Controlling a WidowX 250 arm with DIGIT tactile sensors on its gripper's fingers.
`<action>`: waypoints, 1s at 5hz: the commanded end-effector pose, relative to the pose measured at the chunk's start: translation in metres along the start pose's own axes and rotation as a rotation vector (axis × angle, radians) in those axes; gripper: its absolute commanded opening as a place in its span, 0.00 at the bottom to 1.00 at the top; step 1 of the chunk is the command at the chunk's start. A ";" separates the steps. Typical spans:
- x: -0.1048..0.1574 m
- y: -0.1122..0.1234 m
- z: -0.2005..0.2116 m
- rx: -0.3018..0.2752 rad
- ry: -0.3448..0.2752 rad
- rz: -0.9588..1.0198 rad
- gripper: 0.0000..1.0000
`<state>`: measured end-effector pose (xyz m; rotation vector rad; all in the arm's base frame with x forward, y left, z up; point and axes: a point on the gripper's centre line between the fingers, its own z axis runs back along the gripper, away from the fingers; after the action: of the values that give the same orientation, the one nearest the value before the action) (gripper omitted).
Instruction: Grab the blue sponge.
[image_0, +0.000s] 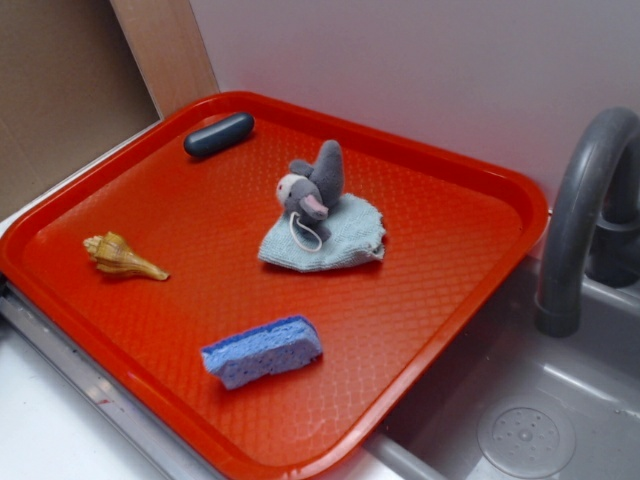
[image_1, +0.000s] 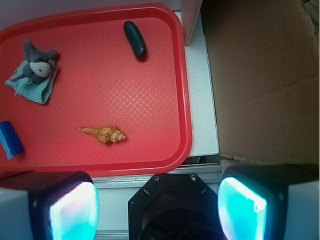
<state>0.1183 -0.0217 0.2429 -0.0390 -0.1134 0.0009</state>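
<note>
Sponge, blue and blocky, lies flat on the red tray toward six o'clock in the exterior view, apart from everything else and close to the tray's near rim. In the wrist view it shows only as a blue block at the nine o'clock edge of the picture. At the tray's centre a small grey stuffed animal sits on a pale teal cloth. A tan seashell rests toward nine o'clock, and a dark oval bar lies near the rim at eleven o'clock. At three o'clock beside the tray stands a grey faucet over a grey sink.

The pincer appears only in the wrist view, its two fingers spread wide with nothing between them, off the tray and well apart from the sponge.
</note>
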 end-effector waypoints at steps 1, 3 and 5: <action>0.000 0.000 0.000 0.000 0.000 0.000 1.00; 0.002 -0.100 -0.020 -0.180 -0.107 -0.184 1.00; -0.017 -0.197 -0.040 -0.306 -0.073 -0.401 1.00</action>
<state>0.1125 -0.2165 0.1896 -0.2772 -0.1517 -0.4041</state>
